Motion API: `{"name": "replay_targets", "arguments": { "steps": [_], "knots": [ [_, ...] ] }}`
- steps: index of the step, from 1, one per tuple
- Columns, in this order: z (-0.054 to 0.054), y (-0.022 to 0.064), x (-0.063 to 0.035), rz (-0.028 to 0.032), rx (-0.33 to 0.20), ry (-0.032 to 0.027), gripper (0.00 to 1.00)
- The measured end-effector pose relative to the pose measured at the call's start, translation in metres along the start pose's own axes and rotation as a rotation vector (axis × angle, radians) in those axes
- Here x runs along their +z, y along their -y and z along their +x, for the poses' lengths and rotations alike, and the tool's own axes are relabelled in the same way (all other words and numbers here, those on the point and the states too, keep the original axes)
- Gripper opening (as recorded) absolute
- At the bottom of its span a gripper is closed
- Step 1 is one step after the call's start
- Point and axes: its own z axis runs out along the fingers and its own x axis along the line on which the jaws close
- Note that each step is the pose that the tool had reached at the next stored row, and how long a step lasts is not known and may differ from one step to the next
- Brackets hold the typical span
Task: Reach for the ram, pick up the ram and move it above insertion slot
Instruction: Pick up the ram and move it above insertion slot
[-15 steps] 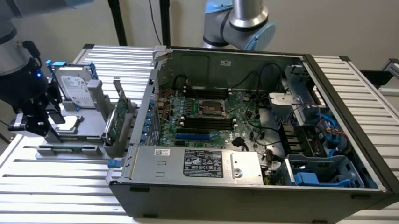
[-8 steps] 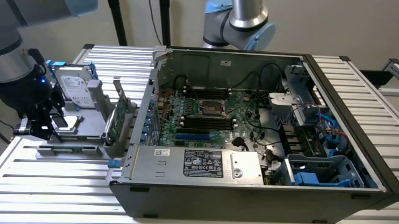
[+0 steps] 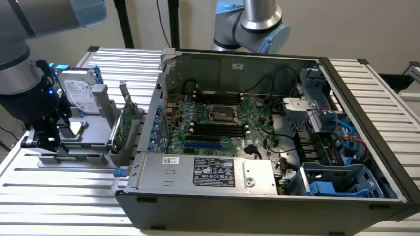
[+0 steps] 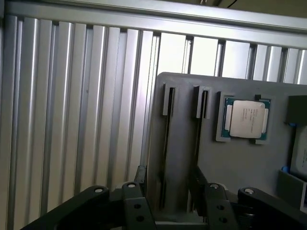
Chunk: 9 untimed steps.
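Observation:
My gripper (image 4: pixel 170 191) is open and hangs over the grey parts holder (image 4: pixel 182 158). Its two black fingers (image 4: pixel 140 179) stand on either side of a long narrow slot. A thin dark strip (image 4: pixel 166 143) runs along that slot and looks like the ram seen edge-on, with its green face hidden. A second, similar slot (image 4: pixel 198 129) lies beside it. In the exterior view the gripper (image 3: pixel 47 141) is low over the holder's end at the exterior view's left. The black memory slots (image 3: pixel 217 129) lie on the motherboard inside the open computer case.
A processor chip (image 4: pixel 245 119) sits in a pocket of the holder. A silver hard drive with blue rails (image 3: pixel 80 91) and a tall green expansion card (image 3: pixel 123 123) stand on the holder (image 3: pixel 72 158). The case wall (image 3: pixel 154 113), its power supply (image 3: pixel 203 172) and cables crowd the slots.

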Motion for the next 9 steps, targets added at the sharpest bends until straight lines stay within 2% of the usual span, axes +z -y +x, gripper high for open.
{"name": "replay_targets", "arguments": {
  "steps": [9],
  "knots": [
    [0.001,0.0012,0.0164,0.0002,0.009,0.0001,0.48]
  ]
}}
